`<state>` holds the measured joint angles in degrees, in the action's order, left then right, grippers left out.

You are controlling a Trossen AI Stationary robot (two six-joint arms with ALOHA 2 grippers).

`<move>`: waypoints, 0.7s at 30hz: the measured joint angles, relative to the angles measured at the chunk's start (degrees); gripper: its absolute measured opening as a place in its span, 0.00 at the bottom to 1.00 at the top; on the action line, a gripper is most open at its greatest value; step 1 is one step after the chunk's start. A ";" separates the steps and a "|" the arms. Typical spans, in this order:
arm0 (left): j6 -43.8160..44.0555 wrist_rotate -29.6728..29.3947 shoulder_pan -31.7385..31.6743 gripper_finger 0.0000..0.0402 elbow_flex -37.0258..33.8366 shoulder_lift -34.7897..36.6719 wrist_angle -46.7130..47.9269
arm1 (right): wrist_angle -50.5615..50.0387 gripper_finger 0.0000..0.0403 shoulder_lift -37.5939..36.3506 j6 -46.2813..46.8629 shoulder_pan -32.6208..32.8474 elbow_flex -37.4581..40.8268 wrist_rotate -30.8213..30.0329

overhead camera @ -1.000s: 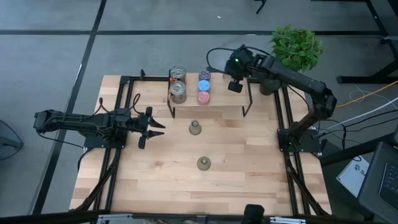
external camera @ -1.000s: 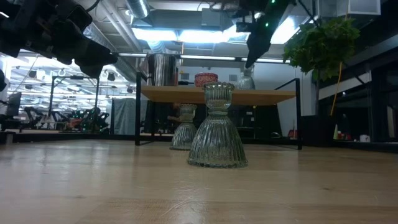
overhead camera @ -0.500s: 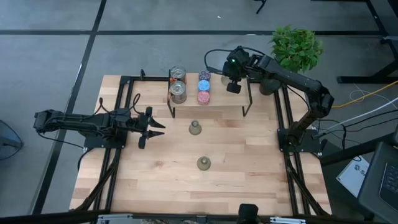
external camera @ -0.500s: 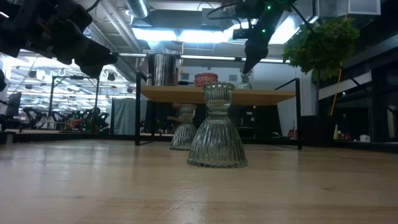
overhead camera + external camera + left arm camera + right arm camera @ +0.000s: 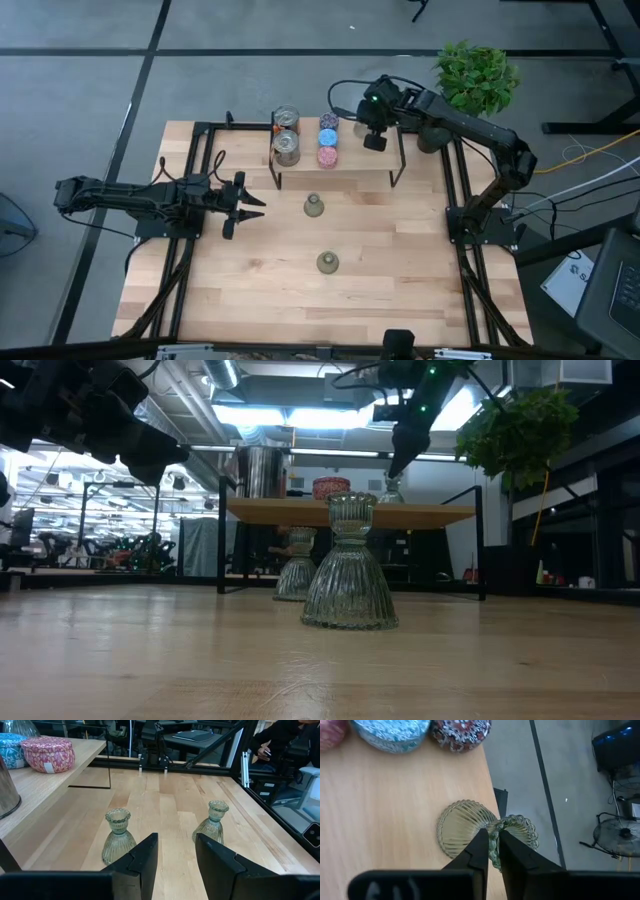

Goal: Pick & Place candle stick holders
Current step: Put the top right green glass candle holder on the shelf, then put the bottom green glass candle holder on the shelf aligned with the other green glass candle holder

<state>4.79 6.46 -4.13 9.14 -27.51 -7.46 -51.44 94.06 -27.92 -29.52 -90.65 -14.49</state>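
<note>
Since a second ago my right hand (image 5: 490, 851) lowers toward shelf (image 5: 350, 170), clenched on green holder (image 5: 465, 827)'s rim; left hand (image 5: 175, 851) released, waiting over bench (image 5: 400, 260).

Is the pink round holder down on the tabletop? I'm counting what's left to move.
No, the pink round holder sits on the raised shelf, above the tabletop.

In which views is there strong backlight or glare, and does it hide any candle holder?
Low view: bright ceiling lights behind the shelf put the right gripper in silhouette, and the glass holder on the shelf shows faintly; the near glass holder is clear. High view: even light, soft shadows. Right wrist view: the held holder's rim shows plainly.
</note>
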 joint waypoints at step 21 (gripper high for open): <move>-0.01 0.00 -0.01 0.32 -0.01 0.00 0.00 | 0.00 0.38 -8.00 6.63 2.29 0.11 4.84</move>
<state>4.78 6.46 -4.14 9.13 -27.51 -7.46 -51.45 86.06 -21.30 -27.22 -90.54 -9.65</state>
